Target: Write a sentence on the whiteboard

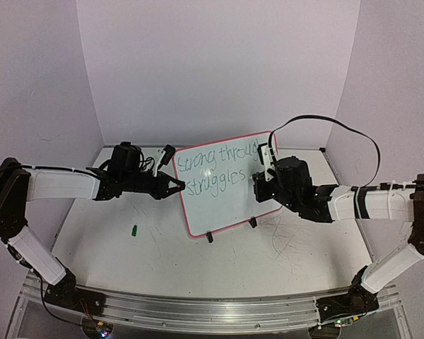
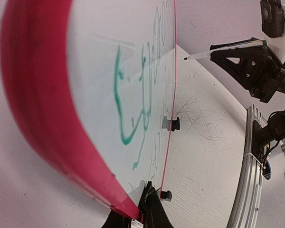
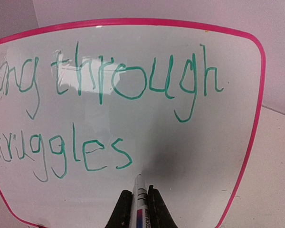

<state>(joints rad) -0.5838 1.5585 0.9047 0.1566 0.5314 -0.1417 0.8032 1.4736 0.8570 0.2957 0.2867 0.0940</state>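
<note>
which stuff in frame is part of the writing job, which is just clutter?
In use: whiteboard, sentence, marker in right hand, left hand gripping the whiteboard rim.
Lying about: small green object, grey scribbles, both on the table.

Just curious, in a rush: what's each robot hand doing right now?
Left gripper: closed, fingers pinching the whiteboard by its edge.
Right gripper: closed, holding the marker.

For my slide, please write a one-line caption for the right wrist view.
The right claw holds a marker just below the green sentence on the pink-rimmed whiteboard.
</note>
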